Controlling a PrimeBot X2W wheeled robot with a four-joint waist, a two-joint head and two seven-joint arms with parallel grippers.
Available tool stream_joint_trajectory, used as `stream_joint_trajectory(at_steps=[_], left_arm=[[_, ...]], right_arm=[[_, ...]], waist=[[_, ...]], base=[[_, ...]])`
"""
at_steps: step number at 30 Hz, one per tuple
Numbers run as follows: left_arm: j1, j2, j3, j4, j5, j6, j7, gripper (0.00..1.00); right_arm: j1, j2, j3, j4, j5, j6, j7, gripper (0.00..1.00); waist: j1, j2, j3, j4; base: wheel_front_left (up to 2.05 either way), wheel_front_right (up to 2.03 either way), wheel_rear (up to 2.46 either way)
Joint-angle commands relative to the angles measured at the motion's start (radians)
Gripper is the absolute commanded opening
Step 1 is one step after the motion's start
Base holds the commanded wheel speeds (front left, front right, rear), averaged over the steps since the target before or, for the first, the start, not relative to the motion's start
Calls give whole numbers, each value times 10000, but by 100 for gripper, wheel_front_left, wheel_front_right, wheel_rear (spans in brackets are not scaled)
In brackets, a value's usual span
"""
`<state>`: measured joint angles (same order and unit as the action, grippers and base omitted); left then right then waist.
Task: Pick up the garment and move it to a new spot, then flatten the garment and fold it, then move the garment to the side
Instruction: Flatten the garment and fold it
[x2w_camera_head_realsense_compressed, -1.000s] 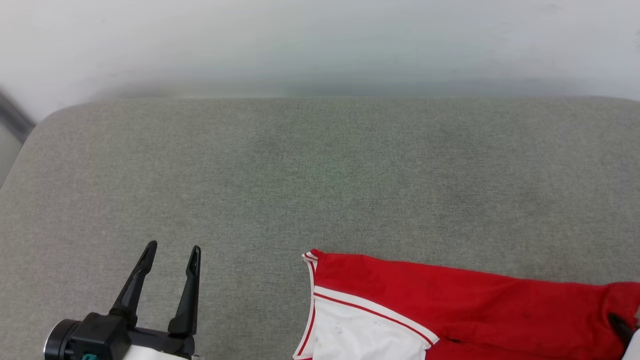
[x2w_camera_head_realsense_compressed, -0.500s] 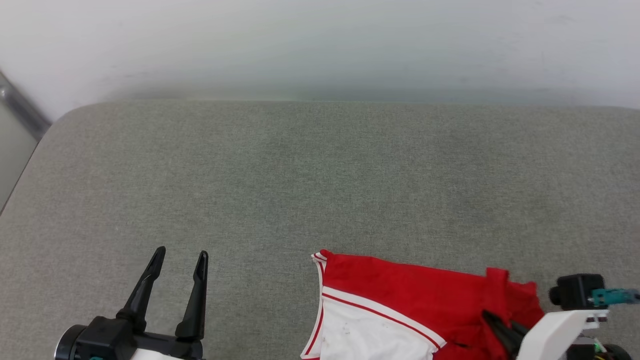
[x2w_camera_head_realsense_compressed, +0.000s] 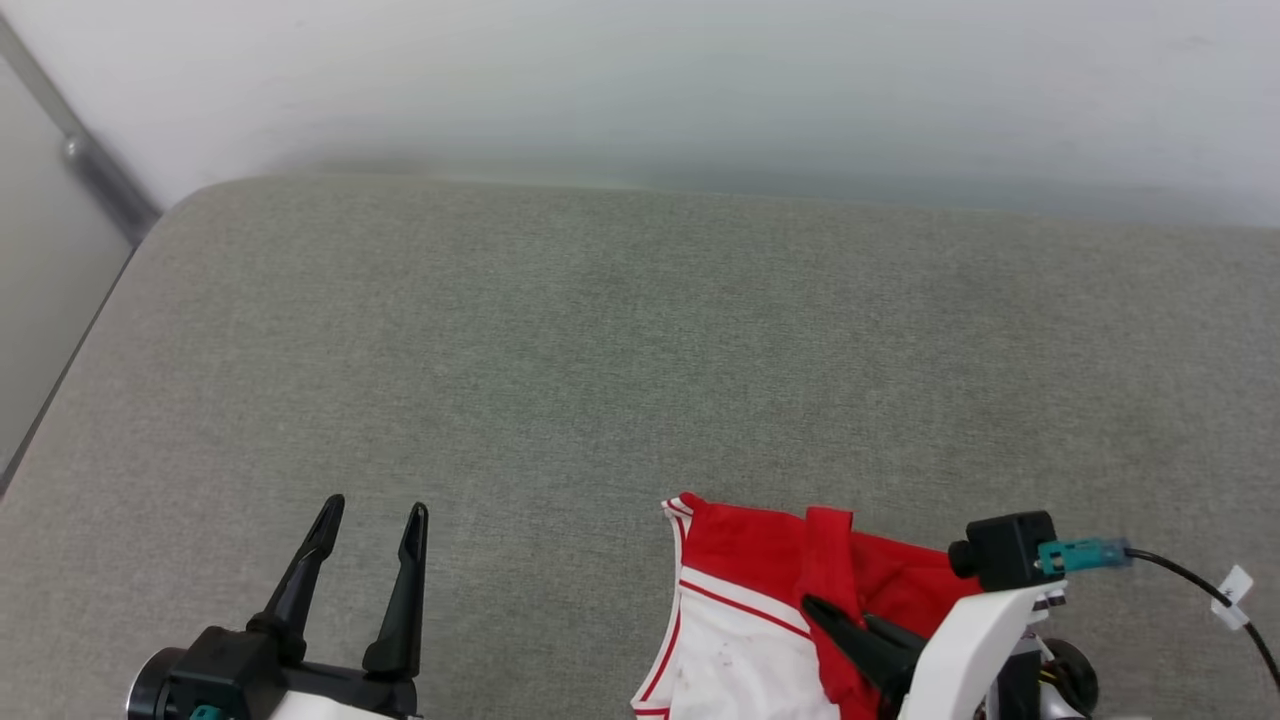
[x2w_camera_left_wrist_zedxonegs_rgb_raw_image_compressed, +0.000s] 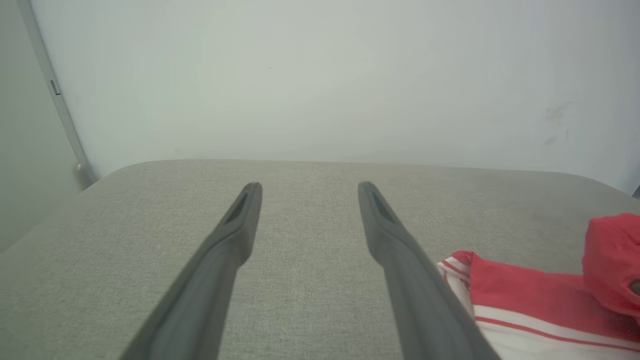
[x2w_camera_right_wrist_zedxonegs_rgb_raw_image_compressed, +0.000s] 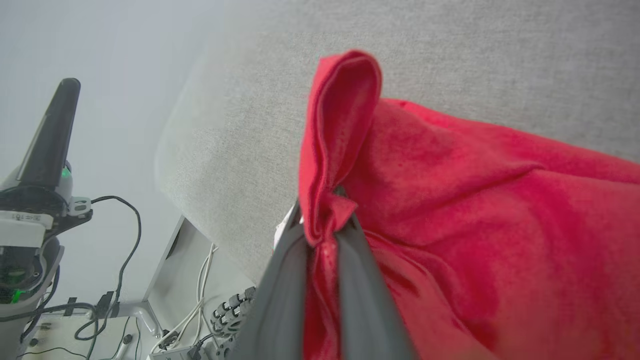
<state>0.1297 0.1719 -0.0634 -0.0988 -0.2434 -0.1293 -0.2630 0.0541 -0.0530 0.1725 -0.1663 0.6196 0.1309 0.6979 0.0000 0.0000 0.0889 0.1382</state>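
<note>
The garment lies at the near edge of the grey padded surface, red with a white sleeve and striped trim. My right gripper is shut on a raised fold of its red cloth, held over the red body beside the sleeve. In the right wrist view the two fingers of the right gripper pinch a bunched red edge, and the garment spreads away to the right. My left gripper stands open and empty, left of the garment and apart from it. The left wrist view shows the left gripper over bare padding, with the garment at lower right.
A pale wall rises behind the surface. A metal rail runs past the rounded far-left corner. In the right wrist view, cables and equipment lie below the near edge of the padding.
The head camera has shifted. My right gripper has come in from the right and carried the garment's red edge leftward, doubling it over towards the white sleeve. The left gripper stays open.
</note>
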Motion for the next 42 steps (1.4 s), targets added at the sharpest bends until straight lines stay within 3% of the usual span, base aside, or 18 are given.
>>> stream_joint_trajectory(at_steps=[1,8,9,10,20,23,27,33,38,42], left_arm=[[-145,-32,-27,22,-71,-15,-20,100],[-267,-38,-87,40,-85,-15,-20,100],[-267,-37,-92,36,-86,-15,-20,100],[-264,-38,-84,36,-89,-15,-20,100],[-155,19,19,1,40,-15,-20,100],[-138,46,10,21,20,-15,-20,100],[-140,94,-5,0,-26,-16,-20,100],[-260,131,-2,-19,-23,-16,-20,100],[-354,169,-86,11,-15,-16,-20,100],[-317,118,-108,-15,-33,-16,-20,100]], right_arm=[[-233,43,118,268,181,-4,-284,0],[-1021,44,712,1728,620,-4,-1349,0],[-1083,42,875,1840,632,-4,-1377,16],[-1155,50,1046,1917,647,-3,-1423,100],[-1477,36,2054,1726,1196,-4,-1859,100],[-1731,36,1771,1638,727,-4,-1881,100],[-2259,-1,1282,1447,-762,-3,-1885,100],[-2965,-1053,358,1469,-2189,-4,-2868,100],[-3246,-2304,22,1684,-3545,-4,-4475,100],[-2871,-2522,-464,1762,-3989,-4,-5659,100]], waist=[[0,0,27,125],[0,0,95,453],[0,0,92,476],[0,0,90,493],[0,0,3,243],[0,0,-64,23],[0,0,-146,-324],[0,0,-192,-794],[0,0,-235,-1093],[0,0,-276,-1266]], base=[[0,0,0],[0,0,0],[0,0,0],[0,0,0],[0,0,0],[0,0,0],[0,0,0],[0,0,0],[0,0,0],[0,0,0]])
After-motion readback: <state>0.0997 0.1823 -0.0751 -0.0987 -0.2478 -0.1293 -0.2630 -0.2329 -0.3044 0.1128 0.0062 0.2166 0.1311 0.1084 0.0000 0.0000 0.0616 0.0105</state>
